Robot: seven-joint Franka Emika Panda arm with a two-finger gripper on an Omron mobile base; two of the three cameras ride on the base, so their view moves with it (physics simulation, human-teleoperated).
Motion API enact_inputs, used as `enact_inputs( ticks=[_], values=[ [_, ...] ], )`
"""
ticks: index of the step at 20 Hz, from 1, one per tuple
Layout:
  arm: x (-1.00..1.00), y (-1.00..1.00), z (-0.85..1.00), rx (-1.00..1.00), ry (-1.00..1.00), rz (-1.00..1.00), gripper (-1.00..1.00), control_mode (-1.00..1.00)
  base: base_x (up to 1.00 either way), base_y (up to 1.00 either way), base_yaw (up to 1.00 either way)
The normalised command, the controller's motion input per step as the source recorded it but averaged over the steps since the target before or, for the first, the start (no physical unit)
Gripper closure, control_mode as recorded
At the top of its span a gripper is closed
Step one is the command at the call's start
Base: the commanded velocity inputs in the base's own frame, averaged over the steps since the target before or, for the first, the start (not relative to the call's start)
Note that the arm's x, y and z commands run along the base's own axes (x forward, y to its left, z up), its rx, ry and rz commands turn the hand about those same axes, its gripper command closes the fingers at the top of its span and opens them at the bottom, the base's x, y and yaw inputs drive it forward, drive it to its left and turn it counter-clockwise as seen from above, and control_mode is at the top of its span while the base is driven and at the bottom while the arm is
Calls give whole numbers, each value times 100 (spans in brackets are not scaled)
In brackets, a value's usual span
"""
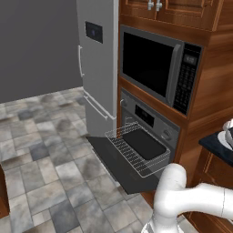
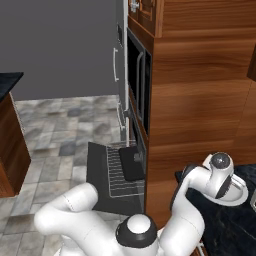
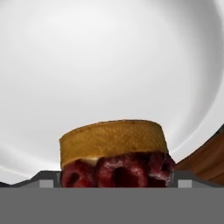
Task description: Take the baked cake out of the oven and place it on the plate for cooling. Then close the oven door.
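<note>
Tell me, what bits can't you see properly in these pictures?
- Plate: in the right base view the hand covers most of it; in the left base view the picture edge cuts it.
- Cake: in the hand view its bottom is cut off.
- Oven: its inside is too dark, behind the pulled-out rack.

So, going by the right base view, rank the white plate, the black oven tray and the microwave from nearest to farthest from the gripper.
1. White round plate: directly under the gripper, on the dark counter at right.
2. Flat black tray: left, on the pulled-out wire rack.
3. Black-windowed microwave: up left, above the oven.
</note>
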Motion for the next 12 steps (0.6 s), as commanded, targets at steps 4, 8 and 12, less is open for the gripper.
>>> enact_inputs(
  ticks=[4, 8, 12],
  values=[
    [-2, 0, -27, 0, 0, 0, -100, -100, 0, 0, 0],
    [-7, 0, 0, 0, 0, 0, -100, -100, 0, 0, 0],
    [-9, 0, 1, 0, 0, 0, -100, -100, 0, 0, 0]
  ],
)
